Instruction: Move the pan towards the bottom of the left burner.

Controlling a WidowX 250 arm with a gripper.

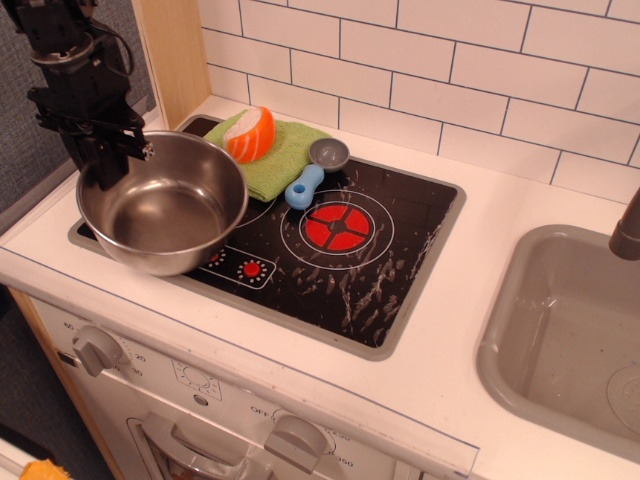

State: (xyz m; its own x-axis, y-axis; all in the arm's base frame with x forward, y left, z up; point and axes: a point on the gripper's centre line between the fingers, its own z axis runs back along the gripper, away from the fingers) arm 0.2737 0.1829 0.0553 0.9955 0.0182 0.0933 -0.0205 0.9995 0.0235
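Observation:
The pan (160, 205), a large shiny steel bowl-shaped pot, sits at the front left corner of the black cooktop (400, 250). It covers most of the left burner; only a thin white ring arc (258, 207) shows beside it. My black gripper (105, 165) comes down from the upper left and is shut on the pan's far left rim. I cannot tell whether the pan rests on the cooktop or hangs just above it. The right burner (337, 227), a red segmented disc, is uncovered.
A green cloth (275, 155) with an orange-white sushi piece (250, 133) lies at the back left of the cooktop. A small grey cup on a blue handle (315, 168) lies beside it. Two red dial marks (240, 266) are printed near the front. A grey sink (570, 330) is at right.

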